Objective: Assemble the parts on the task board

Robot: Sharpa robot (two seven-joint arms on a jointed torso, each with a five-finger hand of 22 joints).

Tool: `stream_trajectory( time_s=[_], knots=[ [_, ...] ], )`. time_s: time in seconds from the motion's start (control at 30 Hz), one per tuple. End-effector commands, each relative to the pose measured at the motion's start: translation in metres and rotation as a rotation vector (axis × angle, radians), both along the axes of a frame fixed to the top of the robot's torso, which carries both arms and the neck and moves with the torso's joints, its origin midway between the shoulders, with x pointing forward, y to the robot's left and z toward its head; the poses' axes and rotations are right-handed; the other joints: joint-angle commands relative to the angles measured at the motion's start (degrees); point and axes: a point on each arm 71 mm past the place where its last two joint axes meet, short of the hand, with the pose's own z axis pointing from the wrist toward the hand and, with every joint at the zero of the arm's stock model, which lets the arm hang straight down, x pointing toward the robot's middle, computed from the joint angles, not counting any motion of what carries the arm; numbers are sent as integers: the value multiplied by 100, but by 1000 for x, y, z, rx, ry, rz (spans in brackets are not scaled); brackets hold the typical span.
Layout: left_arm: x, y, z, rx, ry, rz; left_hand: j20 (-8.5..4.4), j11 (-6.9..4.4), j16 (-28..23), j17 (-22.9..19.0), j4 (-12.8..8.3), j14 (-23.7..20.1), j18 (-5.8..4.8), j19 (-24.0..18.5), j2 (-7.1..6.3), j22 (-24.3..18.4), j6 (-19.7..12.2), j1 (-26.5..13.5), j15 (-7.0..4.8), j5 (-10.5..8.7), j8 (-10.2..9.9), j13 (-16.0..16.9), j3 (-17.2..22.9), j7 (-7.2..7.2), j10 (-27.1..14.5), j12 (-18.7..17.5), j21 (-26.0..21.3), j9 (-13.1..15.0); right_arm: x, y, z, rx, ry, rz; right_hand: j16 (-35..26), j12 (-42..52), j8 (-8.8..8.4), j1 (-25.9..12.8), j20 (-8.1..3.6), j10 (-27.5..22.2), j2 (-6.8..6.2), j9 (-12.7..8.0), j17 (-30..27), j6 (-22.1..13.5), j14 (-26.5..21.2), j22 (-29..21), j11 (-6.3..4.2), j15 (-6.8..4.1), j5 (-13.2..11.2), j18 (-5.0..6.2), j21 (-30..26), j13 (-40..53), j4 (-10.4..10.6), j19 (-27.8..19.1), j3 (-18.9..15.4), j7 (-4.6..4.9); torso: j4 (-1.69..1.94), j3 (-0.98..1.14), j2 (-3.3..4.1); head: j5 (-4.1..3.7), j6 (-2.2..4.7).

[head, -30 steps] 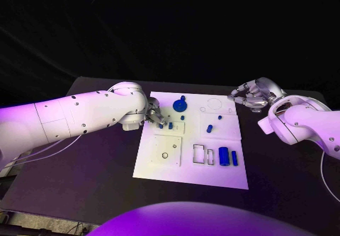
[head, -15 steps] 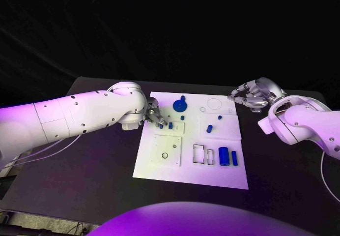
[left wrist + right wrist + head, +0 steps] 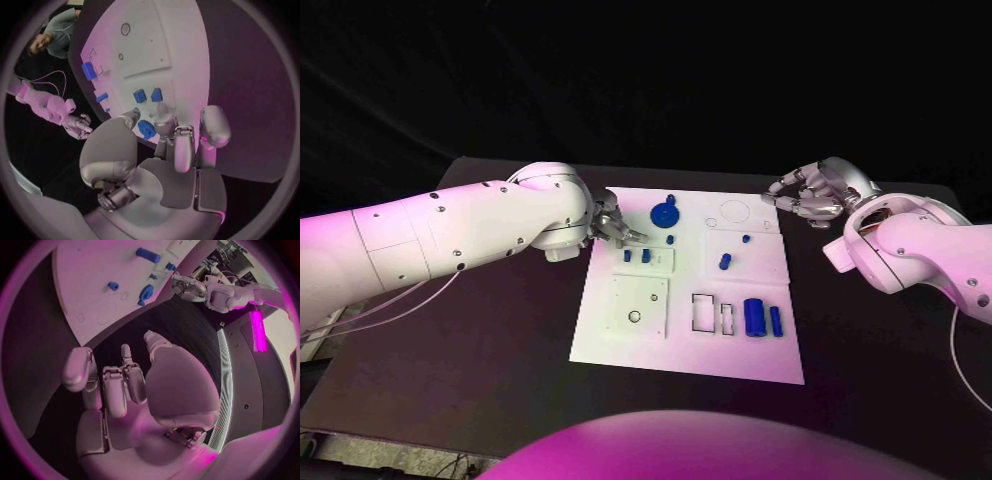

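The white task board lies in the middle of the black table. My left hand hovers over the board's left edge, fingers apart and holding nothing, just beyond two small blue parts standing side by side. The left wrist view shows that hand empty, with the pair of parts ahead of its fingertips and a round blue part beside them. That round blue part sits at the board's far side. My right hand hangs off the board's far right corner, empty, fingers loosely bent.
Two larger blue cylinders stand near the board's right edge, beside two empty rectangular slots. Small blue pegs dot the middle. A ring-shaped hole is on the left panel. Bare black table surrounds the board.
My left hand has barely moved and is still close to the two small blue parts. The right hand has stayed where it was.
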Motion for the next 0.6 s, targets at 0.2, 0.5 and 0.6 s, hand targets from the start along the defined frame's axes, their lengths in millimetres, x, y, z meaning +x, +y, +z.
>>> stream_trajectory(
  time_s=[0.2, 0.5, 0.6],
  knots=[
    [6, -3, 13, -210, -90, 37, 17, 70, -106, 1098, -9, 495, -4, -193, 57, 728, -436, 107, 9, 70, -102, -449, -244, 108, -416, -277, -537, -38, 0, 0, 1, 0, -12, 2, -10, -23, 11, -52, -27, -30, 7, 6, 876, -39, 448, -5, -23, -28, 27, 114, -29, 531, -1, 10, 19, -15, 11, 4, -3, -6, 28],
    [13, -31, 34, -384, -409, -229, 407, 590, -2200, -2404, -158, -1346, 392, -1839, -253, -248, -1301, 2708, 452, 787, -714, -2243, 446, 639, -2464, -1814, -3926, -656, 0, 2, 1, 4, -17, 6, -28, -55, 9, -49, -26, -55, 4, 6, 832, -45, 438, -51, -22, -28, 33, 128, -95, 498, -5, -18, 19, -14, 2, -9, 7, -47, 121],
    [12, -43, 40, -422, -547, -371, 503, 632, -2605, -3019, -433, -1728, 434, -1944, -483, -308, -772, 3329, 509, 639, -1291, -3046, 1002, 670, -2234, -2695, -4163, -1203, 0, 2, 1, 9, -20, 9, -43, -83, 10, -37, -25, -78, 3, 9, 798, -49, 429, -92, -21, -27, 42, 141, -156, 470, -12, -46, 25, -14, -5, -5, 5, -56, 144]
  ],
)
